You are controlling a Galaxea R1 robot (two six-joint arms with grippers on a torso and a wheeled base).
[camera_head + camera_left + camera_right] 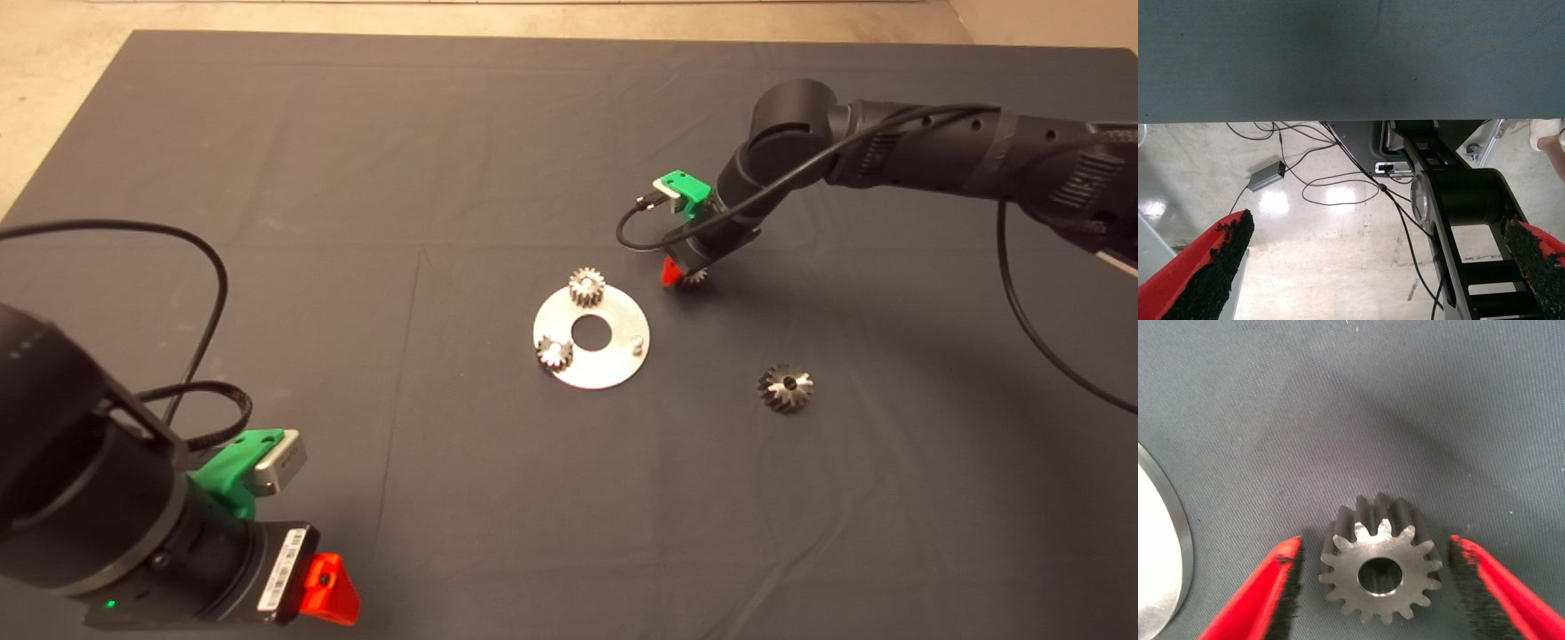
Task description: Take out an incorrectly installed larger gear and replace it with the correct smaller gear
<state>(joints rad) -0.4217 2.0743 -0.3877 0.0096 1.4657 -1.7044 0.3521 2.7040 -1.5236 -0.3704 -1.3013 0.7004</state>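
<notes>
The smaller gear (1380, 568), dark grey with short straight teeth, lies flat on the mat just right of the round metal plate (613, 360). It shows in the head view (693, 277) under my right arm. My right gripper (1375, 580) is low over it, open, one finger on each side with a gap to each. The larger gear (786, 388), shiny with flared teeth, lies on the mat to the right of the plate. My left gripper (327, 591) is parked at the lower left, open and empty.
The plate carries two silvery small gears (587, 286) (554, 354) and a bare peg (637, 341) on its right side. The plate's rim shows in the right wrist view (1165, 553). The left wrist view shows floor and cables (1338, 190) beyond the mat.
</notes>
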